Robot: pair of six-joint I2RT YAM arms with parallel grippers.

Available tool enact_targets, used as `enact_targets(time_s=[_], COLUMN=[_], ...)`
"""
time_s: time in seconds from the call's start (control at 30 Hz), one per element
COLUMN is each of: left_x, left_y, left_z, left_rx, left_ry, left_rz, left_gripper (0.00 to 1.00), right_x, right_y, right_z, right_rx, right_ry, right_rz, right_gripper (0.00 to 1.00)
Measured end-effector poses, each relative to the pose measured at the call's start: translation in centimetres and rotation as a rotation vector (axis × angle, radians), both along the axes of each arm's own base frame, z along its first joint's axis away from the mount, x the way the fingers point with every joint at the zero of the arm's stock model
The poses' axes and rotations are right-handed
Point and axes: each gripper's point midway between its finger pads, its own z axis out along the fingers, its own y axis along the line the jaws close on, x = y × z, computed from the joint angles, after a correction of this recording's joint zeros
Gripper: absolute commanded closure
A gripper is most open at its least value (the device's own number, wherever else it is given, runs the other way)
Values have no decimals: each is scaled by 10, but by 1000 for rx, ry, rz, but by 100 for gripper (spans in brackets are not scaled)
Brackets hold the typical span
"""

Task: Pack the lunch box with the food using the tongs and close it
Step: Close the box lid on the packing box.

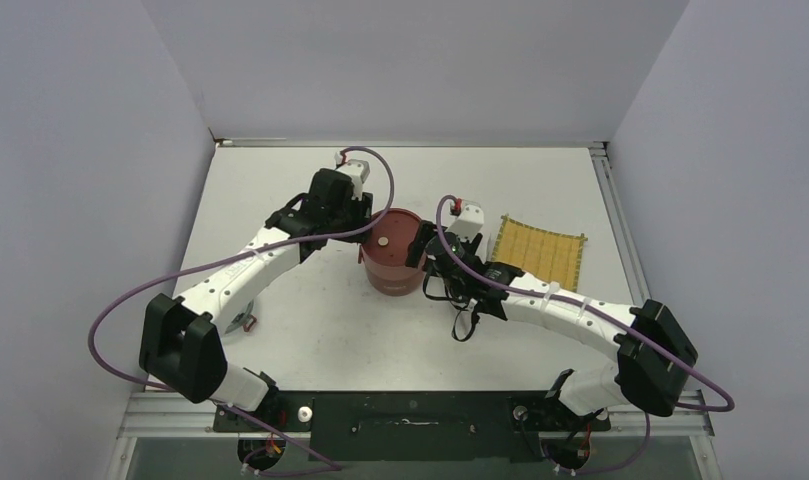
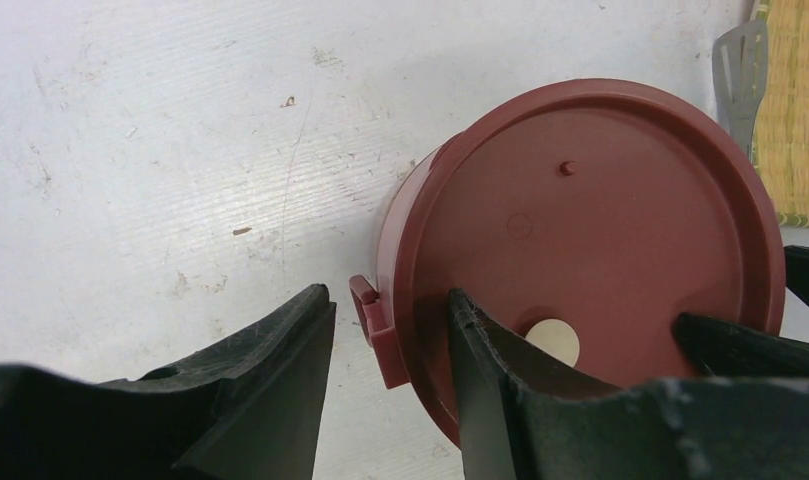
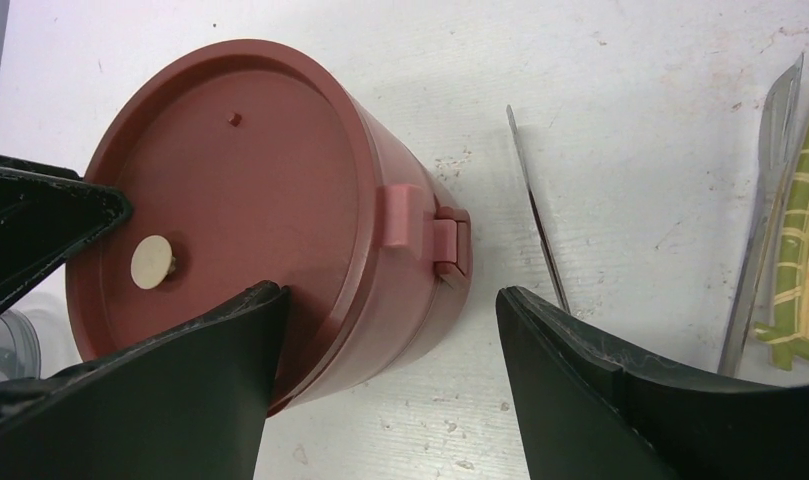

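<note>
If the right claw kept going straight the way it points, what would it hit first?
Most likely the lunch box: its side clasp sits just ahead, between the open fingers of the right gripper. How close it is, the picture does not show.

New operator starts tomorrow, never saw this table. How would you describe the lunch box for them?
On the white table, look between the left gripper and right gripper. The lunch box is the round dark-red lidded tub; the woven mat beside it is flat, square and yellow.
</note>
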Motion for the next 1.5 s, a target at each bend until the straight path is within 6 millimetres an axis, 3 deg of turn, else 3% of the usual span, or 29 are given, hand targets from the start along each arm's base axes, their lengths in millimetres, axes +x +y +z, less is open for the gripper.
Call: enact_targets(time_s=[0.53,0.73,1.0,1.2,1.37,1.5], left_x=[-3,-3,-18,-15,-26,-43], left_y=[-2,-2,-5,-8,-6,-5], left_z=[0,3,9,41,60,50], left_rx=[21,16,22,-4,-61,-120], left_ry=[-50,-49,36,1,-20,9], left_rz=[80,97,56,55,52,60], left_gripper=[58,56,48,42,42,42], right_x=[-5,-4,-9,-5,6,15], right_y=[1,1,-11,-26,-35,-32], right_z=[-8,3,22,37,39,41], right_rx=[88,76,-164,-279,-288,-276], right_ry=[-13,-19,56,86,104,93], right_rz=[-95,-88,50,130,195,278], right_gripper=[27,24,16,14,14,14])
